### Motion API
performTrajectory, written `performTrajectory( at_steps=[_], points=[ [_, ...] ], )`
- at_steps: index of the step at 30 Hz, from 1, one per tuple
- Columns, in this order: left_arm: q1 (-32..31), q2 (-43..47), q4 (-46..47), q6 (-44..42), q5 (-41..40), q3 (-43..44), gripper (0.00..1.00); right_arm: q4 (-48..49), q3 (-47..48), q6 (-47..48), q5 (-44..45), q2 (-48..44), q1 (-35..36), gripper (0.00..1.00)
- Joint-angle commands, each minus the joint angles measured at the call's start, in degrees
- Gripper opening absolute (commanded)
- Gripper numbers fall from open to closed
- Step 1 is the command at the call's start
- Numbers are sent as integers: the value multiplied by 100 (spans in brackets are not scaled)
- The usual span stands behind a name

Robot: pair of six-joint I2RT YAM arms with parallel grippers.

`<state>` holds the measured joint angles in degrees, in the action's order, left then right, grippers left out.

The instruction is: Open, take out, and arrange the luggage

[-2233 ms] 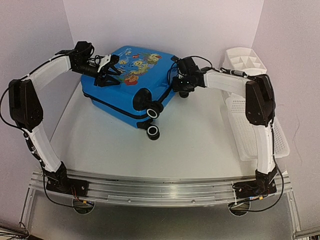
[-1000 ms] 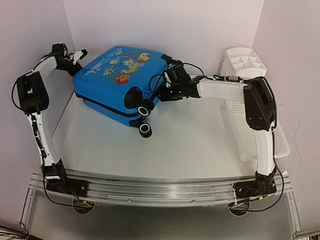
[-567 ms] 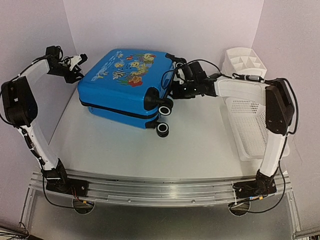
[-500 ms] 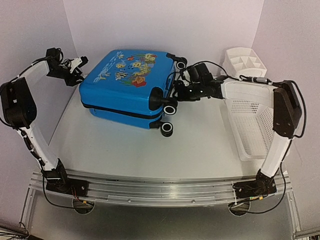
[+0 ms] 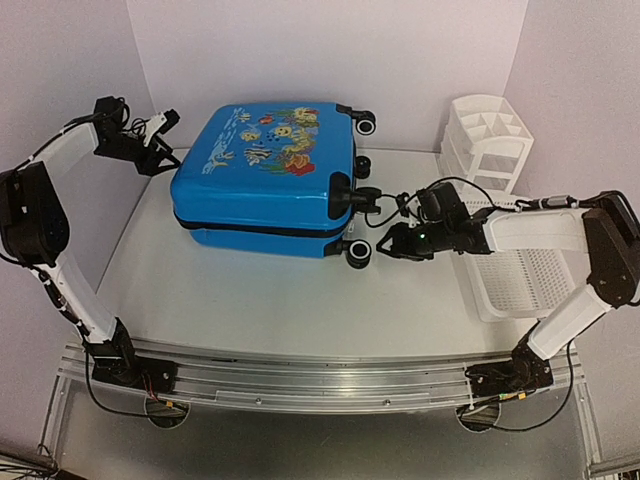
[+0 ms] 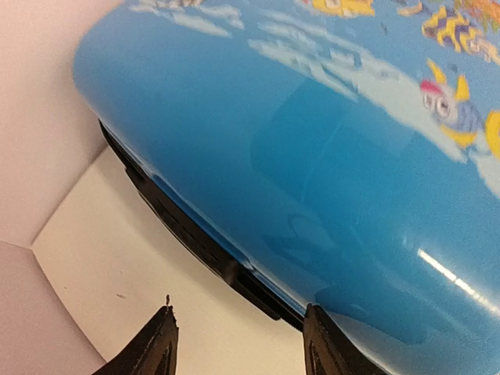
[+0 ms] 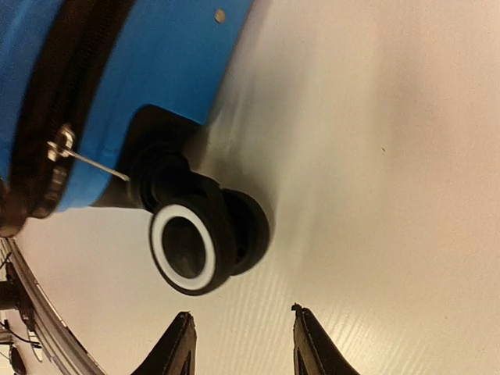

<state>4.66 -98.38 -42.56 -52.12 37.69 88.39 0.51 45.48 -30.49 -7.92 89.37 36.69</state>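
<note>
Toward the far edge of the worktop (image 5: 250,300), the blue fish-print suitcase (image 5: 265,170) is lying flat, printed lid up and wheels pointing right. Its black zip band (image 5: 260,228) is showing closed along the near side. The left gripper (image 5: 168,140) is hovering just beside the suitcase's left side, jaws apart and empty, probably placed to brace the shell. The right gripper (image 5: 385,243) is sitting low by the near-right wheel (image 5: 359,252), jaws likewise parted and grasping nothing. A metal zip pull (image 7: 61,144) is hanging close by that wheel and is the likely target. Opening is not yet begun.
</note>
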Motion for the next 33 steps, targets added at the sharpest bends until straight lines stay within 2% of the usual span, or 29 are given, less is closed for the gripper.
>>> performTrajectory(
  at_steps=[1,3,9,13,16,20,24,26,29,33],
  points=[
    [-437,716,829,879,307,668,57,739,295,-271,-263,97,22,38],
    [-760,879,888,979,238,791,60,1051,202,-499,-192,119,7,39],
    [-2411,956,367,1093,-663,1083,73,2144,125,-1664,-332,340,-39,37],
    [-3314,677,493,1448,-1106,1154,75,2123,268,-2426,-341,534,-79,30],
    [-3944,445,515,1477,-1217,1277,75,1429,73,-2923,137,359,-146,27],
    [-4472,36,497,1570,-1173,1611,75,477,-293,-2861,625,-321,-145,26],
    [-4795,-442,577,1658,-1115,1978,75,208,-186,-2573,-220,-678,-143,24],
    [-4910,-703,665,1715,-1122,2174,74,161,-147,-2781,-589,-693,-136,20],
    [-5032,-1092,595,1856,-1116,2562,74,176,-367,-3344,-767,-780,-129,14],
    [-5095,-1359,711,2019,-1115,2661,74,231,-307,-3563,-938,-675,-65,12]
  ],
)
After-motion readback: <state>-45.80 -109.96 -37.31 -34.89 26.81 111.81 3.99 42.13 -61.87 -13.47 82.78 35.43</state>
